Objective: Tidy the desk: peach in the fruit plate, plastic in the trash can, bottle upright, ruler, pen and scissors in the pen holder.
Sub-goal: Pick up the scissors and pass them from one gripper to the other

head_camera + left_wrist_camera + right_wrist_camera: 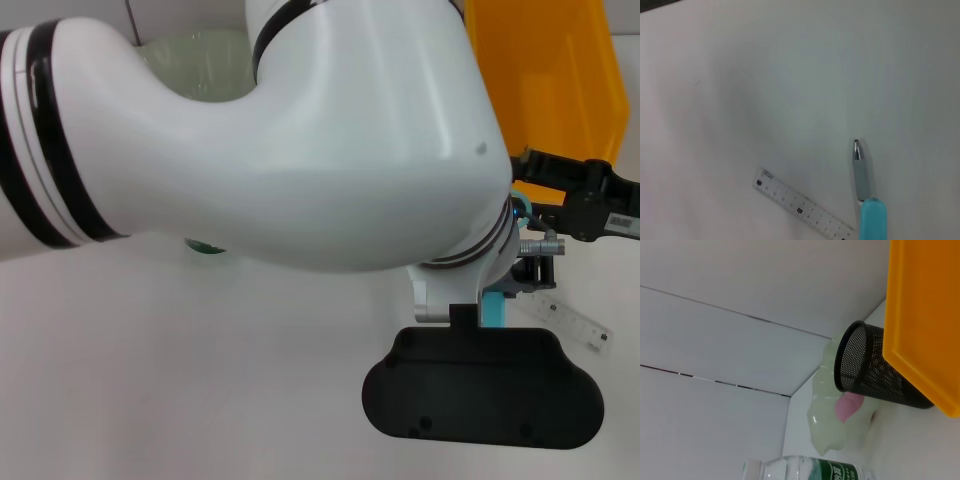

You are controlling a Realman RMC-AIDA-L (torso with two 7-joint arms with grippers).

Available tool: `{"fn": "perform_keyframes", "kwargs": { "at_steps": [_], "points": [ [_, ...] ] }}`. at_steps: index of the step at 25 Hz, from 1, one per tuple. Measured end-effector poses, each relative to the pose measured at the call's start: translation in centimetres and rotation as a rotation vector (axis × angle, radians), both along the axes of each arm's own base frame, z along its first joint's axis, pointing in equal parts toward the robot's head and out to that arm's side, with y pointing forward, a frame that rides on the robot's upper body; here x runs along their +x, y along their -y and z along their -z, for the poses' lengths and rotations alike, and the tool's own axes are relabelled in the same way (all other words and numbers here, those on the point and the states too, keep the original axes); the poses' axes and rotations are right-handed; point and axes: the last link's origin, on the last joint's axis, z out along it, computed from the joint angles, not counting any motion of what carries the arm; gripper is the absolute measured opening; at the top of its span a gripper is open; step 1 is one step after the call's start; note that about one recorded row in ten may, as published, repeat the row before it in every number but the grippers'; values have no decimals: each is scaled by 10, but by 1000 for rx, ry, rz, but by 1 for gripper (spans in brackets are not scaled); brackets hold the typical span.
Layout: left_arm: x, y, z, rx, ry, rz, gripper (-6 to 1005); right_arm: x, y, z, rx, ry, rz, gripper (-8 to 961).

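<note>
Lying beside left tool [497, 300]: ruler [802, 208], pen

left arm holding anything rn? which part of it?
Apparently a teal object, in the left gripper. Its rounded end sticks out, with the grey pen lying on the table. The exact grip spot is out of view.

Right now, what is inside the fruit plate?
In the right wrist view, the pale green fruit plate holds a pink peach, partly hidden behind the black mesh pen holder. The head view's plate is mostly covered by the left arm.
</note>
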Motion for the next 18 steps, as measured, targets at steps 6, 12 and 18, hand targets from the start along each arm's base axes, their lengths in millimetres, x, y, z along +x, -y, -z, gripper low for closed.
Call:
{"fn": "perform_keyframes", "kwargs": {
  "at_steps": [6, 12, 18],
  "points": [
    [-1, 1, 0, -2, -4, -1, 264, 1, 1, 3, -14, 15, 1, 701],
    [-1, 1, 1, -4, -4, -1, 267, 1, 2, 6, -31, 28, -4, 605],
    [-1, 2, 1, -6, -5, 1, 270, 1, 3, 5, -38, 31, -13, 476]
  ]
}}
